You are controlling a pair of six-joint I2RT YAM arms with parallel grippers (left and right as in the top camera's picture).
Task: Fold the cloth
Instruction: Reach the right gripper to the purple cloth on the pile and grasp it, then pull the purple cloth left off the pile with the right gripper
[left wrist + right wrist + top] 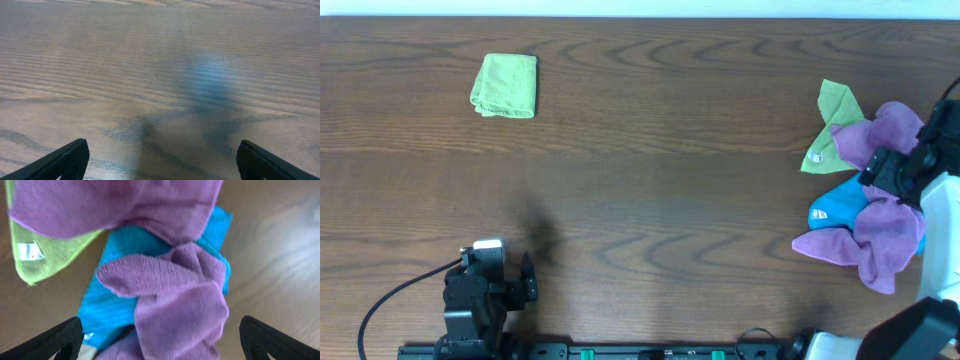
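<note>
Dark wood-grain table [650, 180], camera looking straight down. At far right, the cloth [880, 235], lilac, lies unfolded and crumpled in a heap. It is draped over a bright blue cloth [838, 205]. A lime-green cloth [832, 120] pokes out from under its far side, with a white tag [29, 252] showing on the green. Above the heap, the right gripper [160, 330] has its fingers spread wide with lilac folds below them; cannot tell if it touches the fabric. At front left, the left gripper [163, 152] is likewise spread wide over bare wood. A second lime-green cloth [505, 86], folded square, sits far left, well apart.
</note>
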